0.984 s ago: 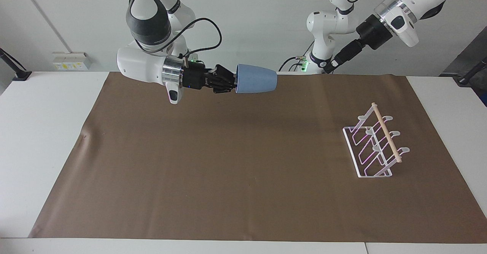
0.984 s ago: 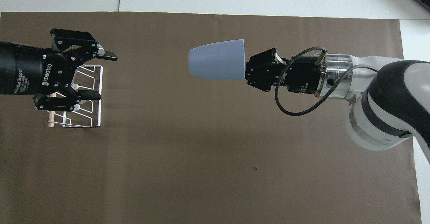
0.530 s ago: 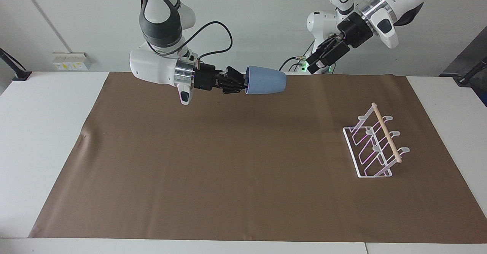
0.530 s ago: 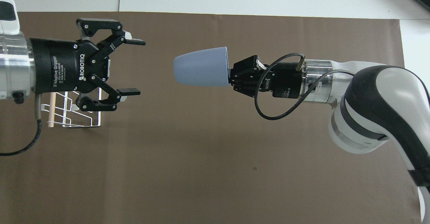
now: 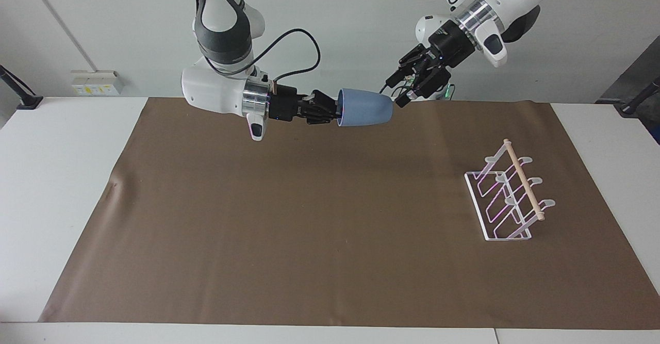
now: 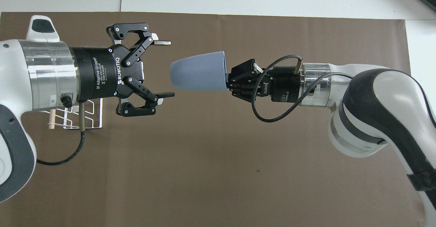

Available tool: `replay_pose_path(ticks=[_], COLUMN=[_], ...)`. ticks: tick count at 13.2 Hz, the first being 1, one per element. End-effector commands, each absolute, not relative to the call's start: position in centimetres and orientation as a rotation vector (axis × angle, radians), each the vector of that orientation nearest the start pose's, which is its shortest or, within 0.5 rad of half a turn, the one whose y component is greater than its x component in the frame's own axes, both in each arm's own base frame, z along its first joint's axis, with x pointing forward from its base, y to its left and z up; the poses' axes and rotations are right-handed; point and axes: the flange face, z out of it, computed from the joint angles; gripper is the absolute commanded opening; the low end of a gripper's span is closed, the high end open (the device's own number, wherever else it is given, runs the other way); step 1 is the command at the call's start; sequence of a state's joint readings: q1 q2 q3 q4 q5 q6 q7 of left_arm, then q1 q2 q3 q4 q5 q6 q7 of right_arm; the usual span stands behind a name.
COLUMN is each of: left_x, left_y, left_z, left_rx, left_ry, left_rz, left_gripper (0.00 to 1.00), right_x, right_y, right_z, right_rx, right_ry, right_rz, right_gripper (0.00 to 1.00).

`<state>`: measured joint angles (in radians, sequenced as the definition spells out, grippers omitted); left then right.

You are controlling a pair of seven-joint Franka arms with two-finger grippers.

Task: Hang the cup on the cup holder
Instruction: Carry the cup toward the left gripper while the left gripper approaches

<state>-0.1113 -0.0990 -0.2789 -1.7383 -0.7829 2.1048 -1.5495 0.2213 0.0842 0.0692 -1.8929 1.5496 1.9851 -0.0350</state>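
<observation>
The right gripper [image 6: 227,80] is gripping the cup [image 6: 197,71] by its rim, sideways over the mat [image 5: 330,220]. The left gripper [image 6: 165,68] is gaping just beside its base. The holder [image 5: 508,194] is sitting well apart.

Facing view: high across the worktop [image 5: 62,179], looking toward the robots.
Overhead view: steeply down from above the robots.
Shared: cup holder [image 5: 508,194] [image 6: 90,118].

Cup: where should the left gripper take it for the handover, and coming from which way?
Grip the cup on its narrow closed base end, fingers across the tapered wall. It lies sideways in the air, and the right gripper holds its rim. The base points at the open left gripper, so come straight along the cup's axis.
</observation>
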Motion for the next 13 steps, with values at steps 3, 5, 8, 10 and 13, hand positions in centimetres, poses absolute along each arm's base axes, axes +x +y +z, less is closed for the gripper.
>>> replay_pose_path(ticks=[3,5,8,10,13], left_x=[48.4,48.6,49.1,49.0,48.9], left_y=[-26.7,-26.6,-26.5,-26.5,-27.2], left_z=[65.1,64.8,63.9,63.5,63.1], left_rx=[1.661,1.634,1.532,1.527,1.530], left_ry=[1.580,1.601,1.637,1.653,1.647], left_rz=[-0.374,-0.368,-0.312,-0.319,-0.319], left_gripper=[1.00,1.00,1.00,1.00,1.00], right_x=[56.3,56.3,56.2,56.2,56.3], right_y=[23.2,23.2,23.2,23.3,23.2], right_z=[51.6,51.6,51.6,51.6,51.6], right_rx=[-1.681,-1.681,-1.681,-1.681,-1.681], right_ry=[0.396,0.396,0.395,0.394,0.396], right_rz=[0.182,0.182,0.183,0.183,0.182], right_gripper=[0.00,0.00,0.00,0.00,0.00])
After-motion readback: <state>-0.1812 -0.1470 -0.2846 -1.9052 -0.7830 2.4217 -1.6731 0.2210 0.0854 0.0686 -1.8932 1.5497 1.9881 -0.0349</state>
